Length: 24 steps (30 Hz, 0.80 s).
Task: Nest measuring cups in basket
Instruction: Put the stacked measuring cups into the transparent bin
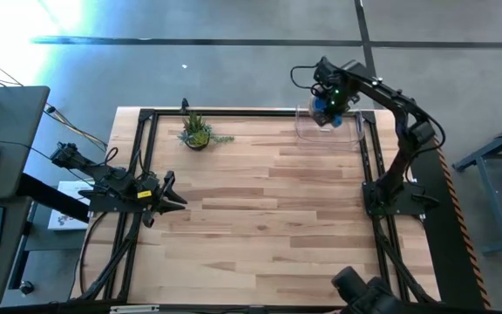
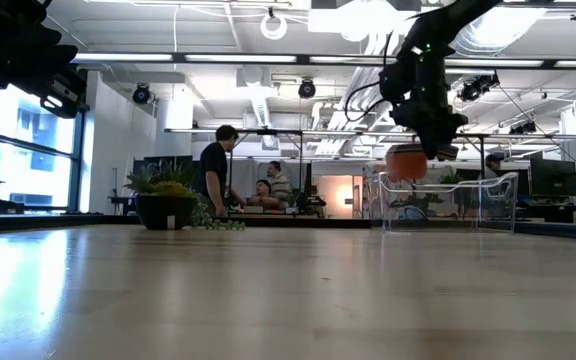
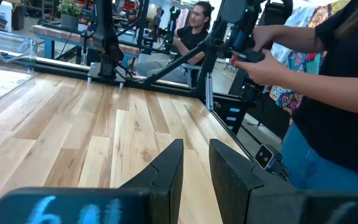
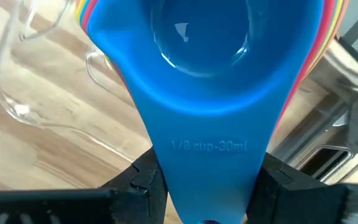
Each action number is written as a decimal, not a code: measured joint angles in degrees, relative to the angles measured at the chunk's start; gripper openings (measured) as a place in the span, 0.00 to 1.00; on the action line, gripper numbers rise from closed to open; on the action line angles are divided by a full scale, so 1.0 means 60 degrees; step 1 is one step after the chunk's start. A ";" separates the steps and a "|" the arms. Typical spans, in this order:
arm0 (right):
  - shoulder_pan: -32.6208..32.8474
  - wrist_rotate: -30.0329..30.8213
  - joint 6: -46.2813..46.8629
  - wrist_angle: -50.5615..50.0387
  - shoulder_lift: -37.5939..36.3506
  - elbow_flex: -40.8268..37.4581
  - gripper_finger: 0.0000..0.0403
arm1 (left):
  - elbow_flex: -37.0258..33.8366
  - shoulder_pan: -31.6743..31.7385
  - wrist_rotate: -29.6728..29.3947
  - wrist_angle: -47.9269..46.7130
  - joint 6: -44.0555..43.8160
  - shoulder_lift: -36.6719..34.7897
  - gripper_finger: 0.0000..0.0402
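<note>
My right gripper (image 1: pixel 328 103) is over the table's far right corner, shut on a nested stack of measuring cups (image 4: pixel 204 68). The blue cup is innermost, and pink, orange and yellow rims show around it. In the low view the stack (image 2: pixel 406 161) hangs above the clear basket (image 2: pixel 450 203), whose rim (image 4: pixel 17 109) shows below the cups in the right wrist view. The basket (image 1: pixel 331 129) stands on its base on the table. My left gripper (image 1: pixel 169 196) waits open at the table's left edge, touching nothing; its fingers (image 3: pixel 166 177) show a narrow gap. My right gripper pinches the stacked flat handles between its two fingers (image 4: pixel 143 180), with the blue cup's handle (image 4: pixel 210 155) facing the camera. It comes from above, pointing down. The stack is lifted clear and sticks out sideways from the fingertips over the basket, bowls farthest from the gripper.
A small potted plant (image 1: pixel 196 133) stands near the far edge, left of the middle. A black frame (image 1: pixel 142 166) runs along the table's sides. A person (image 3: pixel 328 93) stands beyond the table's far edge; other people (image 2: pixel 213 170) are in the room behind.
</note>
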 joint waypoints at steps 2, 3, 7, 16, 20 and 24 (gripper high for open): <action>0.0000 -0.0037 -0.0143 -0.0102 0.0085 0.0000 0.34 | 0.0000 -0.0001 -0.0001 0.0004 0.0001 -0.0001 0.17; 0.0000 -0.0049 -0.0167 -0.0121 0.0116 0.0000 0.34 | 0.0000 -0.0002 -0.0002 0.0004 0.0001 -0.0001 0.17; 0.0070 -0.0143 -0.0123 0.0222 0.0053 -0.0370 0.34 | 0.0000 0.0001 0.0001 0.0004 -0.0001 0.0000 0.17; 0.0069 -0.0501 -0.0111 0.1538 -0.0619 -0.2292 0.34 | 0.0000 0.0000 -0.0003 0.0003 -0.0001 -0.0002 0.17; 0.0066 -0.0454 -0.0391 0.2215 -0.0627 -0.2929 0.34 | 0.0000 -0.0002 0.0000 0.0003 0.0000 0.0000 0.17; 0.0066 -0.0516 -0.0497 0.2942 -0.0627 -0.3553 0.34 | 0.0000 -0.0002 -0.0001 0.0002 -0.0002 -0.0001 0.17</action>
